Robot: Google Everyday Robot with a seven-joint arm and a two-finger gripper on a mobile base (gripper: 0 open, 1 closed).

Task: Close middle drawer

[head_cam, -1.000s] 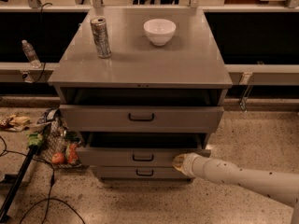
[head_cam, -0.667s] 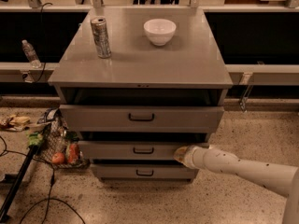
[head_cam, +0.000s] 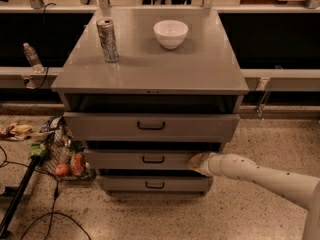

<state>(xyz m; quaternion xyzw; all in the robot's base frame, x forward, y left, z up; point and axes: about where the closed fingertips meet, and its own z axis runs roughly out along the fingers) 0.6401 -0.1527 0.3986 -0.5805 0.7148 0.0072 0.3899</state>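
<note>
The cabinet [head_cam: 150,69] stands with all three drawers partly out. The middle drawer [head_cam: 120,160] sits slightly pulled out, between the taller top one and the low bottom one. The arm [head_cam: 265,176] reaches in from the right. The gripper [head_cam: 199,163] meets the front's right end; I cannot tell how its jaws stand. The drawer looks rigid and fairly heavy. A push near the handle [head_cam: 153,159] would likely slide it in straighter.

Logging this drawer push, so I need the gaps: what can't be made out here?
Camera view:
- The tool sits at the right end of the middle drawer; its own body hides the contact.
- That drawer's tray: hidden under the top drawer.
- Arm: base cut off by the right edge.
</note>
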